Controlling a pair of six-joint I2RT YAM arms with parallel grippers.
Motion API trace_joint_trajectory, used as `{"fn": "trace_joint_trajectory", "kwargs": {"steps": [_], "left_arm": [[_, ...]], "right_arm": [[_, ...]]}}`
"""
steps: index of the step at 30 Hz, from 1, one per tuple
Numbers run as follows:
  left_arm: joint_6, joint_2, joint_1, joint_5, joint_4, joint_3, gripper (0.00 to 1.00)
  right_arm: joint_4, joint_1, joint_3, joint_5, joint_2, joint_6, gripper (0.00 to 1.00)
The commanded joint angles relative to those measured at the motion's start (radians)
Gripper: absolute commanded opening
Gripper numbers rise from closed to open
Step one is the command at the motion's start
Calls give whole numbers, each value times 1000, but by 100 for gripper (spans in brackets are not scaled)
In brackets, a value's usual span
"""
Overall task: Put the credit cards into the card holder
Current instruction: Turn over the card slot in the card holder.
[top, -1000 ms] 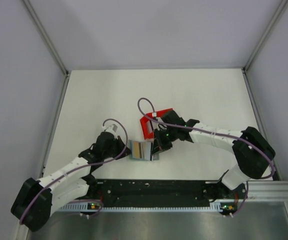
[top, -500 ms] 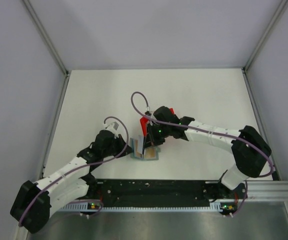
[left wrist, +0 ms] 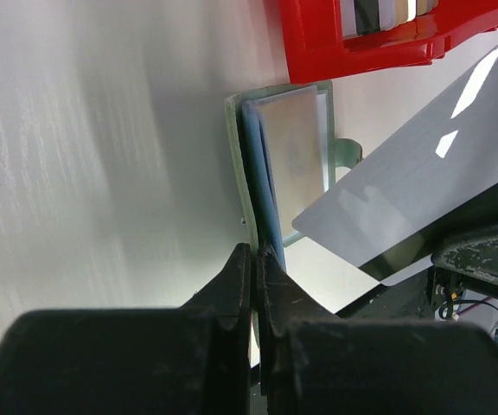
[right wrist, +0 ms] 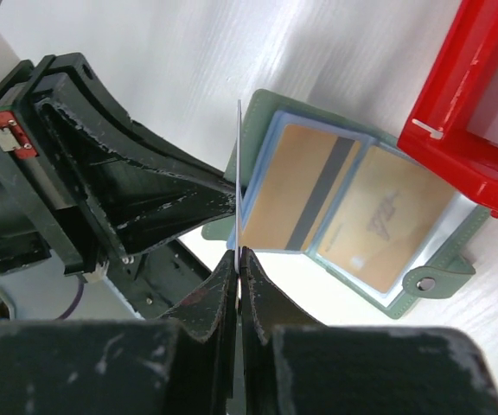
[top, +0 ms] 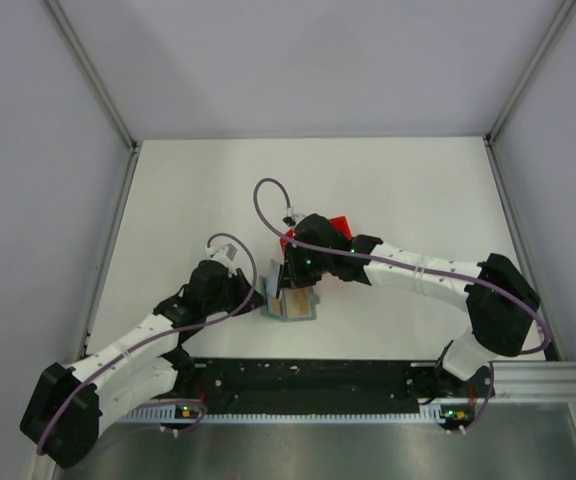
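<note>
The card holder point(right wrist: 422, 281) lies open on the white table, grey-green outside with light blue sleeves. Two tan credit cards point(right wrist: 305, 199) point(right wrist: 379, 226) sit in its sleeves. My left gripper point(left wrist: 256, 251) is shut on the card holder's point(left wrist: 288, 156) left edge, pinching the cover and a blue leaf. My right gripper point(right wrist: 239, 252) is shut on a whitish credit card point(right wrist: 239, 164), seen edge-on there, its far end at the holder's left side. The left wrist view shows that card point(left wrist: 422, 194) flat and tilted over the holder. From above, both grippers point(top: 260, 300) point(top: 290, 280) meet at the holder point(top: 303, 308).
A red plastic bin point(left wrist: 318, 39) stands just beyond the holder, with several more cards point(left wrist: 379, 13) standing in it. It also shows at the right of the right wrist view as the bin point(right wrist: 482, 112), close to the holder's tab. Grey walls enclose the table on three sides.
My right gripper has shifted a little left and up over the holder, carrying the whitish card. The holder's left leaf now stands raised. The left arm has hardly moved.
</note>
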Motion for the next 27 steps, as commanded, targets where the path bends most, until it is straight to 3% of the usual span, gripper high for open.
{"fn": "trace_joint_trajectory", "kwargs": {"steps": [1,27], "left_arm": [[8,-18,-2,0,30,28,0],[12,-18,-2,-5,28,23,0]], "right_arm": [[-11,17,33,53,-6,-4,0],[-75,36,49,114,4,-24,0]]}}
